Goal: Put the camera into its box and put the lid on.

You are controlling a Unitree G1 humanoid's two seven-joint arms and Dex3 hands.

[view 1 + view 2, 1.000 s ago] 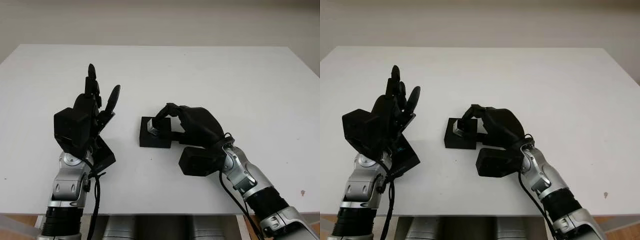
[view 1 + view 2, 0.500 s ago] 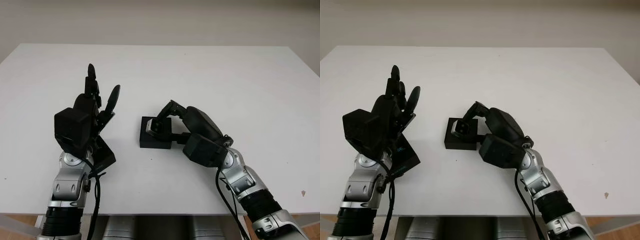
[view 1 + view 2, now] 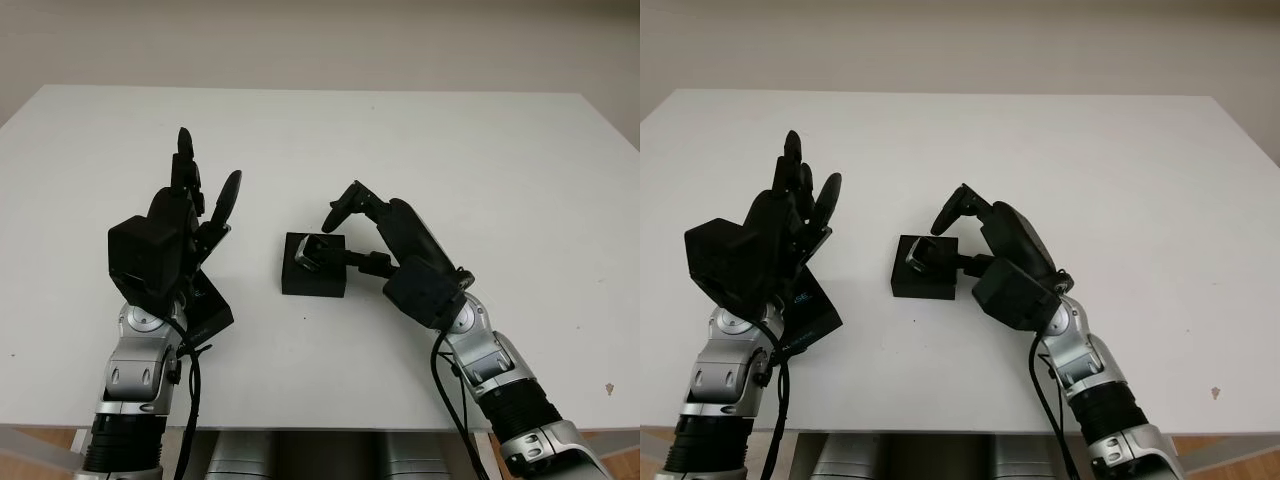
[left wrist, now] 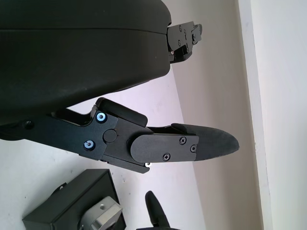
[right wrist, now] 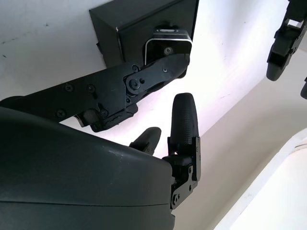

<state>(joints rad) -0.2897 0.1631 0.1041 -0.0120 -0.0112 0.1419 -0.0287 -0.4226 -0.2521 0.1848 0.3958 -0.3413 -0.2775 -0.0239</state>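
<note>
We see the camera point(image 3: 312, 254) sitting in its black box point(image 3: 315, 266) at the middle of the white table point(image 3: 480, 170). Our right hand point(image 3: 375, 222) is just right of the box, released and holding nothing. Our left hand point(image 3: 185, 215) is raised left of the box, open, above the black lid point(image 3: 208, 310).
</note>
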